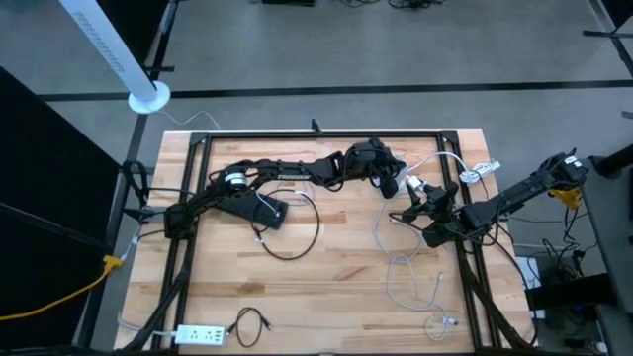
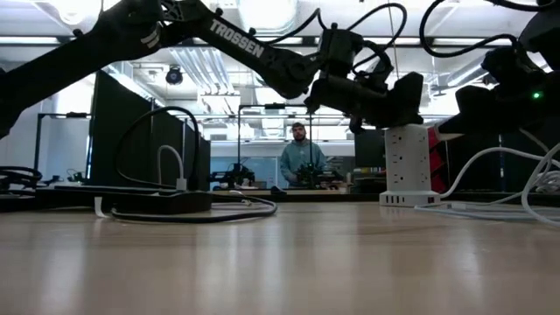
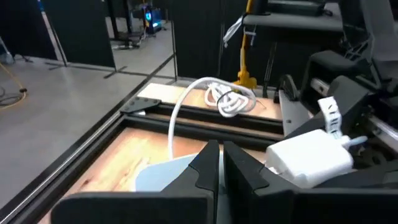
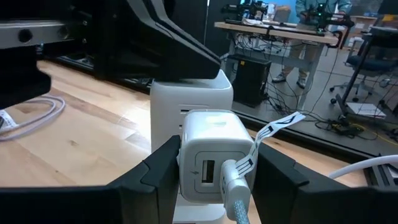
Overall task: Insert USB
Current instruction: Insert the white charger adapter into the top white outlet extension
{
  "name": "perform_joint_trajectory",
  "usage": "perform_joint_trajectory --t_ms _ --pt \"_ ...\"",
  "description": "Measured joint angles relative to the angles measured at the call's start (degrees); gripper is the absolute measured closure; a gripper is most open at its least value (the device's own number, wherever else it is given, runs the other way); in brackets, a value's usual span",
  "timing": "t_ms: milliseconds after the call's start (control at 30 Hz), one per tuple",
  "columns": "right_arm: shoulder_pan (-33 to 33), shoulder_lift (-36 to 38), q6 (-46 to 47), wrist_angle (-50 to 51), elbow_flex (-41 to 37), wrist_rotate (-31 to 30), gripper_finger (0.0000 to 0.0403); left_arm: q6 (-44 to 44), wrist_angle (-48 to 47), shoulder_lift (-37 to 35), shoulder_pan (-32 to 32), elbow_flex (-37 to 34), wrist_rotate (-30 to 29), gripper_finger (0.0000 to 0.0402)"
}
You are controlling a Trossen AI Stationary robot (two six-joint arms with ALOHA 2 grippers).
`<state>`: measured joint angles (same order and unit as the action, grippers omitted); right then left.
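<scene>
A white power tower (image 2: 404, 166) stands upright on the table, right of centre. My left gripper (image 3: 221, 146) reaches across from the left, and its shut fingers lie over the tower's top. My right gripper (image 4: 214, 158) comes from the right and is shut on a white charger block (image 4: 208, 140) in front of the tower (image 4: 193, 93). A USB plug (image 4: 231, 180) with a braided cable and a white tag (image 4: 273, 130) sits in the charger's face. Whether the charger touches the tower I cannot tell. My left gripper lies with its shut fingers (image 4: 174, 43) on the tower's top (image 3: 163, 175), coming nearly level from the table's left. The tower stands upright on the table under them. My right gripper pinches the charger's two side faces (image 4: 186, 155) between its two fingers, coming level from the table's right. The charger is lifted clear of the table, its USB face toward the wrist.
Loose white cable loops (image 1: 406, 267) lie on the table near the right arm, and a coiled white cable (image 1: 478, 173) lies at the far right. A black box with a black cable (image 1: 267, 213) sits left of centre, a white power strip (image 1: 203, 334) at the near edge. A person (image 2: 300, 157) stands in the room behind.
</scene>
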<state>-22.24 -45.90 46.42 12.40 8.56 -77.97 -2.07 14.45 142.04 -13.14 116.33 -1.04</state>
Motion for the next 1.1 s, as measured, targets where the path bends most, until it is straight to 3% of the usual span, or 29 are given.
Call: perform_joint_trajectory --t_ms 233,433,633,833,1100 --pt "0.3 -2.3 -1.2 -4.5 0.0 0.5 0.0257 0.0 0.3 -0.1 0.0 -1.3 0.0 0.0401" --pt "1.2 -4.1 -21.0 -21.9 0.0 -0.4 0.0257 -0.1 0.1 -0.2 0.1 -2.0 0.0 0.0401" --pt "2.3 -4.3 -11.3 -21.1 -2.5 1.8 0.0257 -0.3 -0.2 -0.2 0.1 -2.1 0.0 0.0402" --pt "1.8 -4.4 -25.2 -27.9 -1.4 1.9 0.0257 -0.1 -0.4 -0.2 0.1 -2.1 0.0 0.0402" --pt "2.6 -4.9 -18.5 -27.6 -3.3 1.6 0.0257 0.0 -0.4 -0.2 0.2 -2.2 0.1 0.0402"
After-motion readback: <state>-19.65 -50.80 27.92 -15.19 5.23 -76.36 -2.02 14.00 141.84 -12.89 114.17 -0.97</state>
